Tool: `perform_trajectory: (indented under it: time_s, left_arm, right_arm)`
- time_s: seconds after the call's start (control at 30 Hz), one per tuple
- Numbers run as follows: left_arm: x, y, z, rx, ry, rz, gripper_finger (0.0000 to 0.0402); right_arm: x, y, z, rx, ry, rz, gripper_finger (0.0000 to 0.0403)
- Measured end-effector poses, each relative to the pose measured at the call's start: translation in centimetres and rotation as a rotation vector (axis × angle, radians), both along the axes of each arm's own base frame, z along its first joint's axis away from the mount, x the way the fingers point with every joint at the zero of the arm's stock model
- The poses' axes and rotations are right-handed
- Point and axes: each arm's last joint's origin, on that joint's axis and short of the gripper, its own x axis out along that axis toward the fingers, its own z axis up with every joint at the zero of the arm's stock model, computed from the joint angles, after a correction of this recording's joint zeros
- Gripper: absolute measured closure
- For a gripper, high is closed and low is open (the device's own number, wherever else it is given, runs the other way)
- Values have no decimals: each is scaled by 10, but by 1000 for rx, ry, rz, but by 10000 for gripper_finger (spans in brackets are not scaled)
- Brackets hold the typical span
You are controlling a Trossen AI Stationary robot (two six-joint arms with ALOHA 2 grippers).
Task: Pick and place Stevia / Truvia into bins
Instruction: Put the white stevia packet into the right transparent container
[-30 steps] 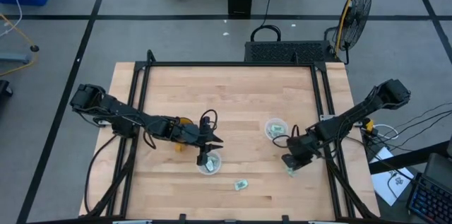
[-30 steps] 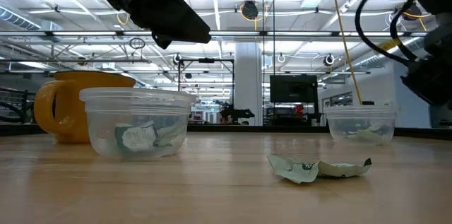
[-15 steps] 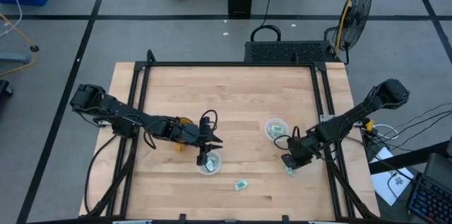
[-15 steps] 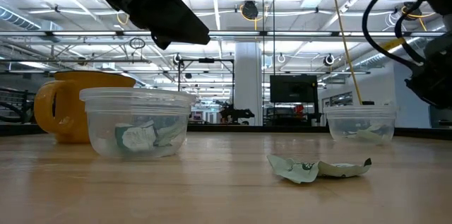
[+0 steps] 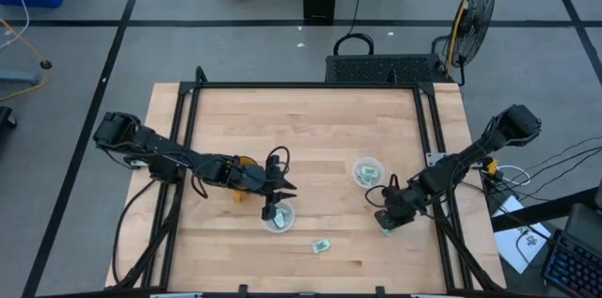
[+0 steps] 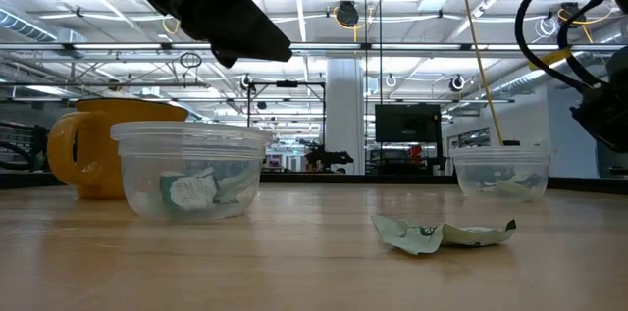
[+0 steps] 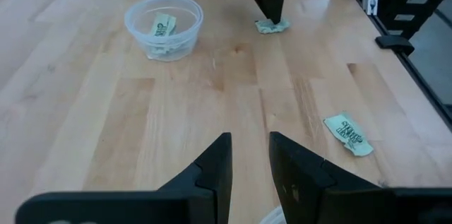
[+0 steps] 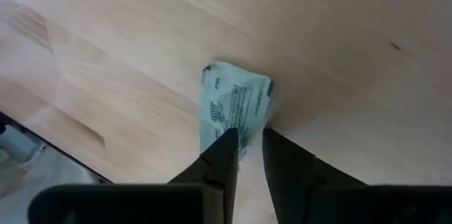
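Observation:
Two clear cups hold pale green sachets: the left cup [image 5: 279, 219] [image 6: 189, 169] and the right cup [image 5: 366, 172] [image 7: 164, 26]. My left gripper [image 5: 273, 206] [image 7: 249, 143] hangs just above the left cup, narrowly open and empty. My right gripper [image 5: 386, 219] [image 8: 248, 136] is down on a sachet [image 8: 234, 104] [image 7: 272, 26] that lies flat near the table's right rail, and is closing on it. A crumpled loose sachet [image 5: 322, 245] [image 6: 442, 234] [image 7: 347, 133] lies flat on the wood between the cups, toward the near edge. My right gripper is about to pinch the sachet at one end [image 8: 236, 131] between its two fingertips, coming from above and pointing steeply down. The rest of the sachet lies flat on the table. One layer or a fold, I cannot tell.
An amber mug [image 5: 244, 161] [image 6: 93, 149] stands just beyond the left cup, under my left arm. Black frame rails [image 5: 435, 162] run along the table's sides; the right rail is close to my right gripper. Bare wood lies between the two cups.
My right gripper has shifted slightly toward the table's left and near edges, settling on the sachet by the right rail. My left arm and the cups have stayed still.

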Motion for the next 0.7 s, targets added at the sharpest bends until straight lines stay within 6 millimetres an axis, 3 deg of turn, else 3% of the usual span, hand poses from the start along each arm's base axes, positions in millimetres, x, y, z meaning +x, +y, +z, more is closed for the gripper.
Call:
perform_trajectory:
  time_s: [0.23,0.43,0.57,0.7]
  left_arm:
    - [0,1,0,91,-11,-30,302]
    - [1,4,0,160,-17,0,302]
    - [2,8,0,177,-17,8,302]
    - [3,15,0,179,-16,31,302]
  right_arm:
    - [2,1,0,-10,-38,14,397]
    - [9,2,3,-42,-157,-39,402]
    - [28,11,24,24,-426,-107,402]
    - [43,12,51,-58,-628,-104,402]
